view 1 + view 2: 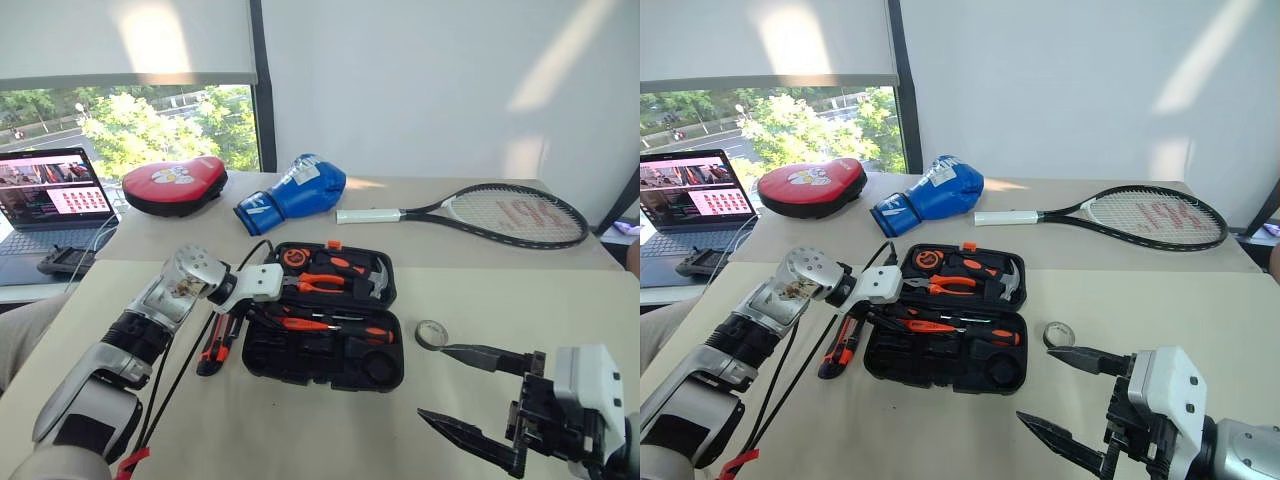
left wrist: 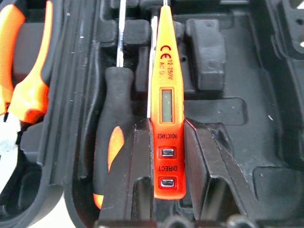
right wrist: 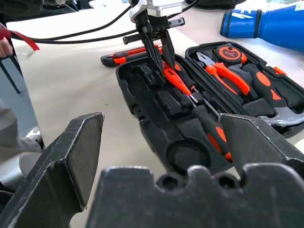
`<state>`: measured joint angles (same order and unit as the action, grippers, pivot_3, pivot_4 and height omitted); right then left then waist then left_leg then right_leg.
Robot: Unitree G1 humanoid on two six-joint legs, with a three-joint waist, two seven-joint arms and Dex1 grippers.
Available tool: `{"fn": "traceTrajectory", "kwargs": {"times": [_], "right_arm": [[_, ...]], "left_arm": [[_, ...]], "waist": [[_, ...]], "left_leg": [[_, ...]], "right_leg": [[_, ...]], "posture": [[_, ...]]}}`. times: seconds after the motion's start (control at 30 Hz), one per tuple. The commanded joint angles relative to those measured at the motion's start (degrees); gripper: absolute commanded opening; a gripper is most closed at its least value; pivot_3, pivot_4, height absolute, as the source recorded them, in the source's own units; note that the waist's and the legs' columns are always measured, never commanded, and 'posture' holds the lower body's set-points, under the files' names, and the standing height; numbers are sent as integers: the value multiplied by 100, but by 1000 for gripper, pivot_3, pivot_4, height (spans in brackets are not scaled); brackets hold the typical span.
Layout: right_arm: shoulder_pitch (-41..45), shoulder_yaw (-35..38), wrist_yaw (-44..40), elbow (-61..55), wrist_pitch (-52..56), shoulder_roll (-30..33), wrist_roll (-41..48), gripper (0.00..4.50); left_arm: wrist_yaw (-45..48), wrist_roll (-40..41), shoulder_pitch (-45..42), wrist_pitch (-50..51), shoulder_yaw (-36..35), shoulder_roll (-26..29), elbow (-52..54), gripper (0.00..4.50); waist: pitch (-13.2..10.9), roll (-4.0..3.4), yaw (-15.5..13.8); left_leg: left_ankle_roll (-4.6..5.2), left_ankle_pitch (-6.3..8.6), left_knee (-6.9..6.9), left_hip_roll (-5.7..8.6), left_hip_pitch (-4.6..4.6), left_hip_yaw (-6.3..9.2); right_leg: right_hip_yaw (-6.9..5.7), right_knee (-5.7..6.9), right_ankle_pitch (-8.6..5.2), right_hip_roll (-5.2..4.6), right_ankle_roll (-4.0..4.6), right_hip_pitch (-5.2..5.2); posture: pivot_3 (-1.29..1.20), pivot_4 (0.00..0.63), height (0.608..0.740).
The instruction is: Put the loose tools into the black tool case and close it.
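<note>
Inside black tool case (image 1: 322, 345), left tool (image 3: 159, 57) clamped on slim all-orange screwdriver (image 2: 165, 109); right tool (image 1: 478, 400) apart over bare worktop (image 1: 300, 430) beside tape roll (image 1: 431, 333).

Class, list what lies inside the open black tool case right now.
Inside the black tool case: pliers, hammer, orange tape measure, two screwdrivers, and a slim orange screwdriver that the left gripper holds. The slot beneath it is covered.

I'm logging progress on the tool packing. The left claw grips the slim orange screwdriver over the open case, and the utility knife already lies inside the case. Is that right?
Not quite. The left claw does grip the slim orange screwdriver over the open black tool case, but the utility knife lies on the table beside the case, on its left, not inside. The left eye view shows it.
</note>
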<state>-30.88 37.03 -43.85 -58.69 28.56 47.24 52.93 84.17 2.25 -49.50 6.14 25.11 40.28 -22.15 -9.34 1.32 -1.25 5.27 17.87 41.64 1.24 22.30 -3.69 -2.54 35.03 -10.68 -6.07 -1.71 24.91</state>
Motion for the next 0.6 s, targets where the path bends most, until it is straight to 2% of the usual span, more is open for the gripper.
{"fn": "traceTrajectory", "kwargs": {"times": [0.03,0.27,0.6], "right_arm": [[-219,216,-28,-131,-321,-46,-32,4500],[-413,311,-184,-115,-435,-136,-144,4500],[-526,437,-402,-77,-506,-245,-234,4500]], "left_arm": [[164,-192,0,60,-42,167,14,454],[141,-459,137,390,-32,320,191,454],[142,-562,248,496,9,233,601,454]], "waist": [[0,0,5],[1,-2,7],[2,-4,6]], "left_leg": [[0,0,2,0,-1,0],[-4,-2,6,-2,-11,0],[-4,-2,6,-4,-13,0]], "right_leg": [[4,1,1,-1,-1,0],[9,7,4,0,-1,-6],[11,7,4,-1,-1,-8]], "posture": [[0,150,740],[0,150,740],[0,150,740]]}}
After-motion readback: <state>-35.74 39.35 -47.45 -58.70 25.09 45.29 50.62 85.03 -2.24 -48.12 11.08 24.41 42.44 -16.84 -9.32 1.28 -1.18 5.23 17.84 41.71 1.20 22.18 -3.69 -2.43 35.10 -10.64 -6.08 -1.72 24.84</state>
